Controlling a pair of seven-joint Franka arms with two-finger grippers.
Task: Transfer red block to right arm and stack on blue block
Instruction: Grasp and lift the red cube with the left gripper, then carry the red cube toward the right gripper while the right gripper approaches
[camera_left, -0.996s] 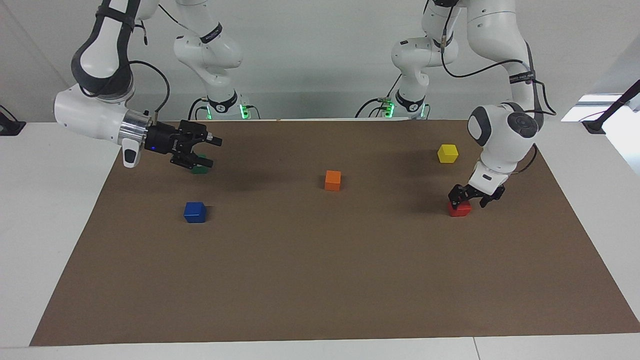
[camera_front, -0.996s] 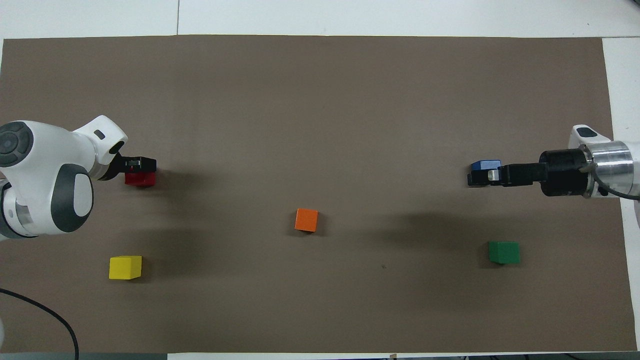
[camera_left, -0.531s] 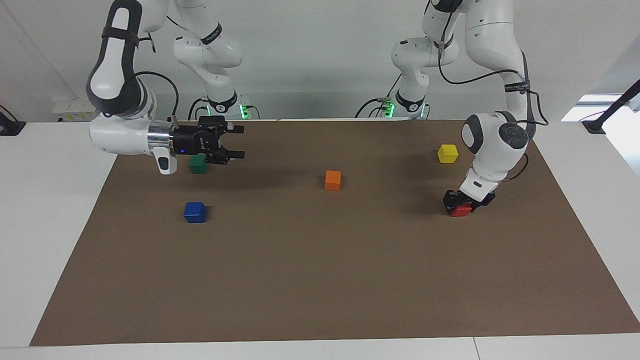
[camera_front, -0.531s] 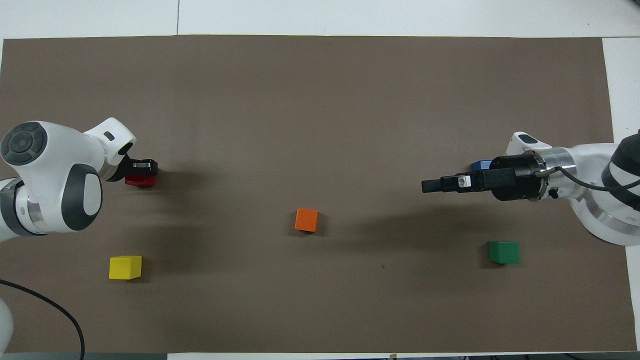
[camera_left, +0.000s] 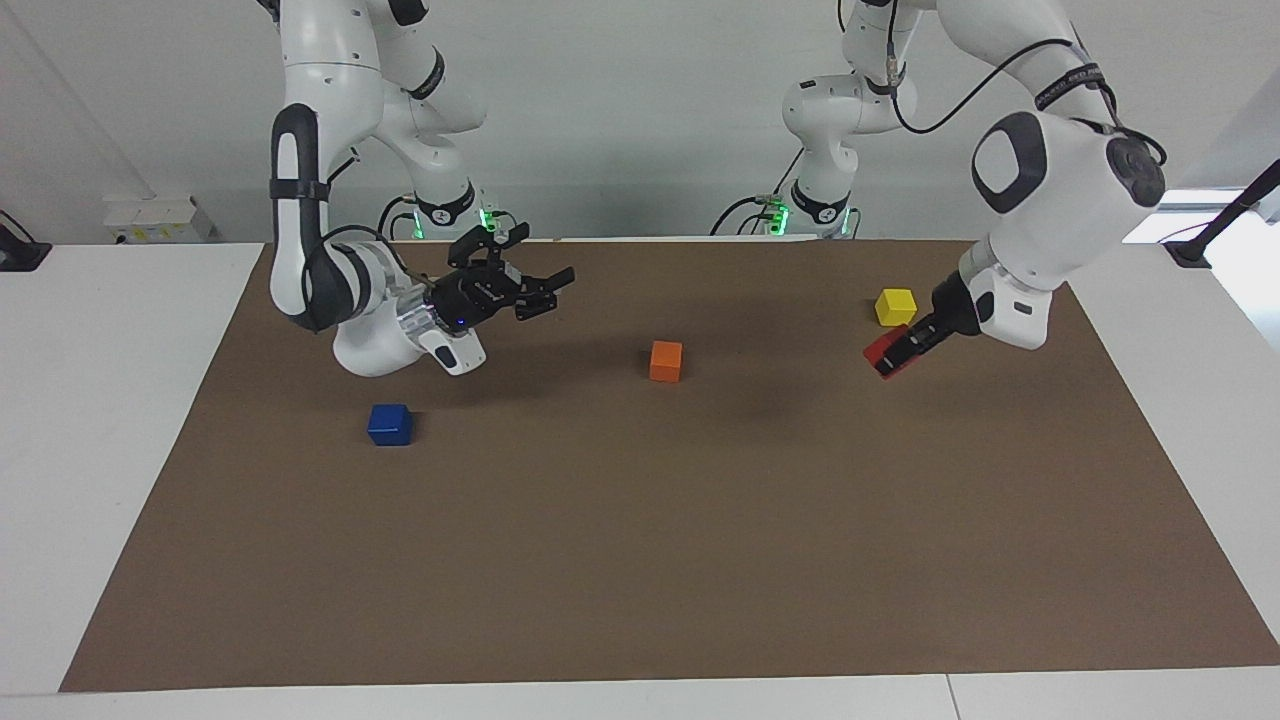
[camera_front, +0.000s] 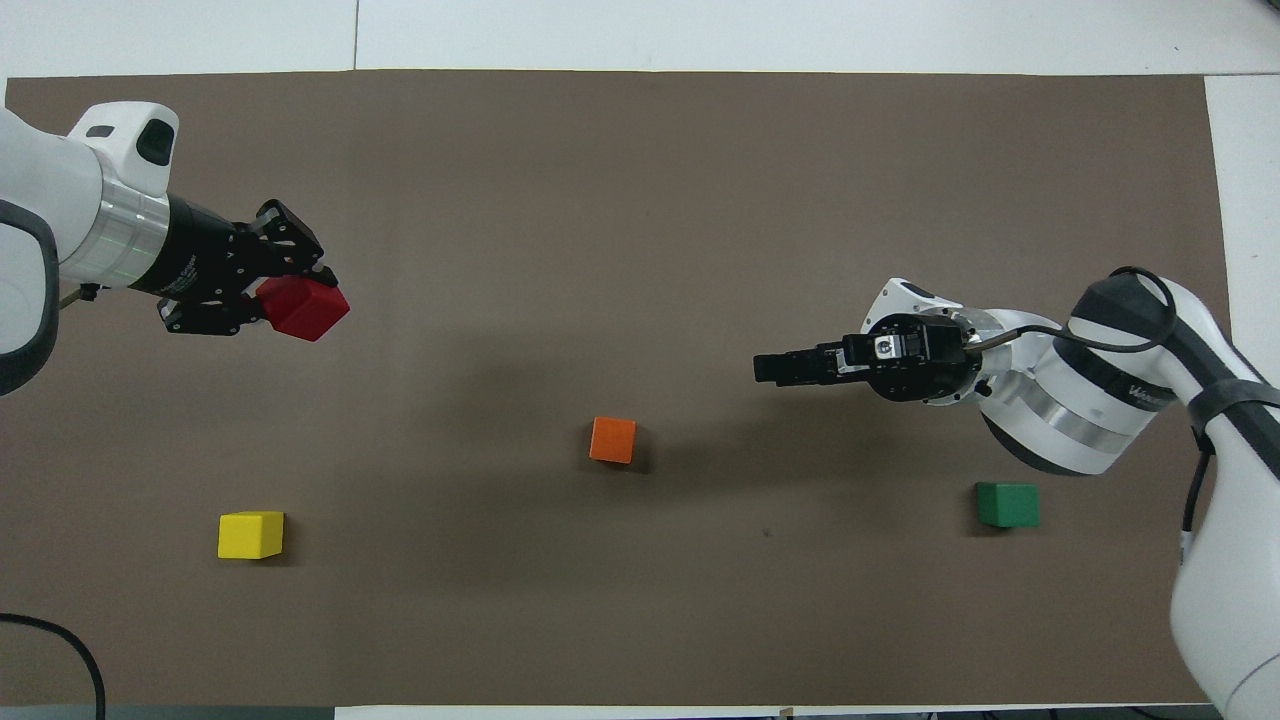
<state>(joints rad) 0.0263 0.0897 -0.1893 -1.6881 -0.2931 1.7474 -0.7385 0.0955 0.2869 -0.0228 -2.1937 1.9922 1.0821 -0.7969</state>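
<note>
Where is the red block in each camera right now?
Facing view: red block held in the left gripper, raised, beside the yellow block.
Overhead view: red block in the same gripper.
Shared landmark: the orange block, mid-mat.

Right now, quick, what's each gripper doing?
Left gripper: shut on the red block, raised above the mat.
Right gripper: open, empty, in the air.

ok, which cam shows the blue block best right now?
Facing view: the blue block sits in plain sight on the brown mat, nothing over it. Overhead view does not show it; the raised right arm covers that spot.
</note>
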